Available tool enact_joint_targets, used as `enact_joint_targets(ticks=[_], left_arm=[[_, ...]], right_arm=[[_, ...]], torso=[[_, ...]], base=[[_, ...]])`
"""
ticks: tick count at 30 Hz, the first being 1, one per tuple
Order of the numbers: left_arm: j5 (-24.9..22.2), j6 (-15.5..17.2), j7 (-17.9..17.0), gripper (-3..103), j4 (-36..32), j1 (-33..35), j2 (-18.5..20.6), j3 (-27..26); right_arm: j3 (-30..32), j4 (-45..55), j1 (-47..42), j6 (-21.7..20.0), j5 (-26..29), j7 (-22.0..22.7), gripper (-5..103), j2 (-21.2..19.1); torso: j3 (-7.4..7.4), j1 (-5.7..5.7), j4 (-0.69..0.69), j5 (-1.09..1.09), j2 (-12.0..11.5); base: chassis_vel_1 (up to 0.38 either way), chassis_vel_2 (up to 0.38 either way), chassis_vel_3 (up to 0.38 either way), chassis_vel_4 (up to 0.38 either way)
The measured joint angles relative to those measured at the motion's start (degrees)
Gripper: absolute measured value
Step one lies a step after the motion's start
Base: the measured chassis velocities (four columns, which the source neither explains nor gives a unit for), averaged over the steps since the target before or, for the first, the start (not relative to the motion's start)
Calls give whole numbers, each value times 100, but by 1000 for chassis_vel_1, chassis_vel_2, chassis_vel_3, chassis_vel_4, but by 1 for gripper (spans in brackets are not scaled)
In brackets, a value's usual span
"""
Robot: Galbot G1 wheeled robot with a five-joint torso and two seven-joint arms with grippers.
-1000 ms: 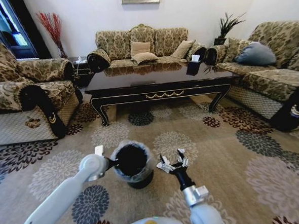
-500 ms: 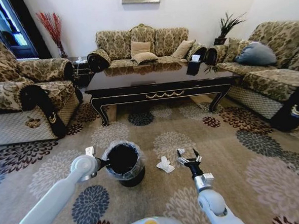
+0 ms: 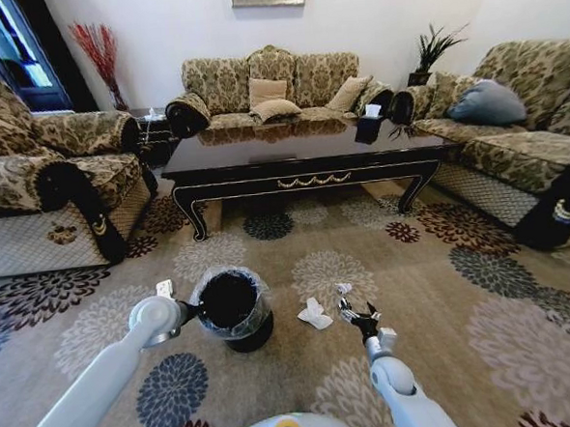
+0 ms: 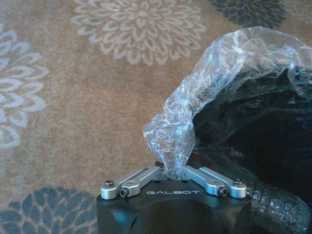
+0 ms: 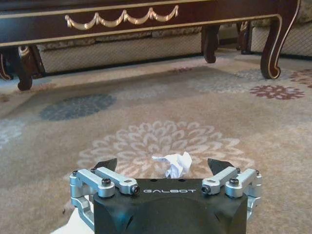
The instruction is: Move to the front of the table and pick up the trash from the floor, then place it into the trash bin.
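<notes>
Your right claw (image 5: pixel 165 168) is spread wide, and a white tissue scrap (image 5: pixel 173 163) sits right at its 12 o'clock. Your left claw (image 4: pixel 173 168) pinches the bin's liner bag (image 4: pixel 219 92).

Two smooth, rounded, pale grey-white arms run up from the 6 o'clock edge of the head view, either side of a white torso top carrying a dark panel with a small yellow spot. The left arm ends in a bulbous pale wrist joint with a small white block at its 12 o'clock side. The right arm narrows to a pale collar and a black neck.

The left gripper (image 4: pixel 174 171) has a matte black housing lettered GALBOT in white, with silver linkage bars pinned by dark screws.

The right gripper (image 5: pixel 165 165) has the same black body, white lettering, silver screwed links and black fingertips (image 5: pixel 106 164).
</notes>
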Motion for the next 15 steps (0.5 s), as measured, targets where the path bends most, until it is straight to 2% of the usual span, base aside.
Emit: enact_joint_targets(ticks=[4,9,15], left_arm=[[-2,0,-2,0,-82,36,-8,-30],[-20,0,-23,0,-111,35,42,-30],[-51,0,-44,0,-121,38,45,-32]], right_arm=[[-184,-435,339,-2,-61,-113,100,-33],[-377,-878,693,5,-131,-165,100,-34],[-523,-1446,1017,71,-279,-239,100,-15]], torso=[[0,0,-5,0,0],[0,0,0,1,0],[0,0,-4,0,0]], base=[[0,0,0,0],[0,0,0,0],[0,0,0,0]])
